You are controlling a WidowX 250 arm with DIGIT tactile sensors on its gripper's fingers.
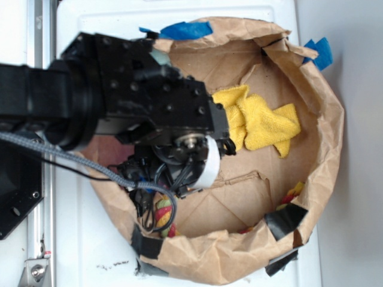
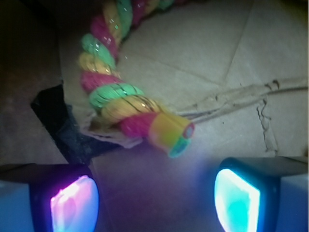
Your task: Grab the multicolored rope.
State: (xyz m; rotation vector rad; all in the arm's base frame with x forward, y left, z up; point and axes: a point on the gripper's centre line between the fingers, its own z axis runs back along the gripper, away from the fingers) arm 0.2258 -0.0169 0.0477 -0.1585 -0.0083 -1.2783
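Observation:
The multicolored rope [image 2: 113, 92], twisted from red, yellow and green strands, curves down from the top of the wrist view. Its bound cut end [image 2: 171, 135] lies on brown paper just ahead of my gripper [image 2: 155, 203]. The gripper is open, and the glowing left pad [image 2: 75, 205] and right pad [image 2: 236, 200] have only paper between them. The rope end sits beyond the fingertips, not between them. In the exterior view my black arm [image 1: 149, 101] hangs over the paper basin's left side. Bits of rope [image 1: 163, 216] show beneath the arm and at the right wall [image 1: 293, 192].
A crumpled brown paper basin [image 1: 326, 119] walls the work area, patched with black tape [image 1: 284, 218] and blue tape [image 1: 185, 30]. A yellow cloth [image 1: 260, 122] lies at the upper right inside it. Black tape [image 2: 58, 121] sits left of the rope end.

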